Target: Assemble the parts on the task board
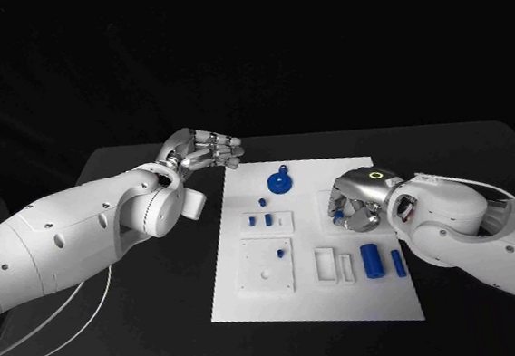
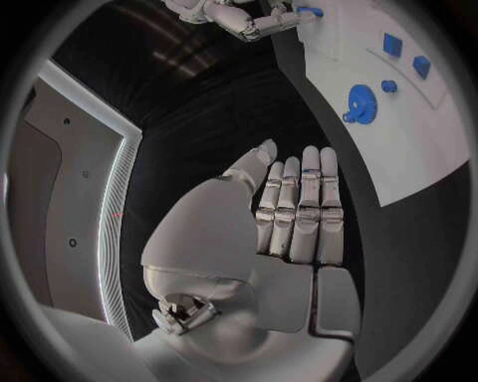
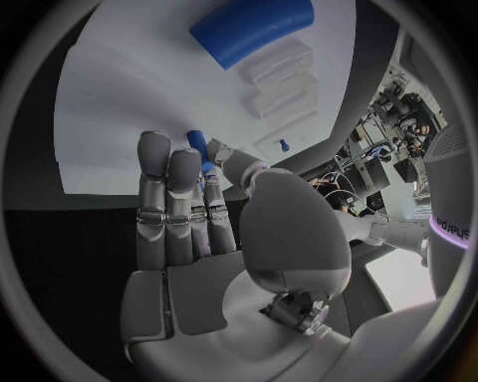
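Right hand (image 1: 354,202): low over the right half of the task board (image 1: 257,299), fingers closed round a small blue peg (image 3: 198,146), pinched between thumb and fingertips, tip protruding toward the board. Long axis of peg roughly in line with the fingers. Held just above the board, close beside the white socket blocks (image 1: 334,266); exact socket beneath cannot be told.

Left hand (image 1: 202,151): off the board's far left corner, over black table, fingers straight and together, holding nothing. Well apart from the peg; right hand plainly nearer.

Also on board: blue gear (image 1: 281,181) near far edge; large blue cylinder (image 1: 372,261) lying flat, long axis toward the robot; slimmer blue pin (image 1: 399,263) just beside it.

Judgement: insertion step in hand, most parts unseated.
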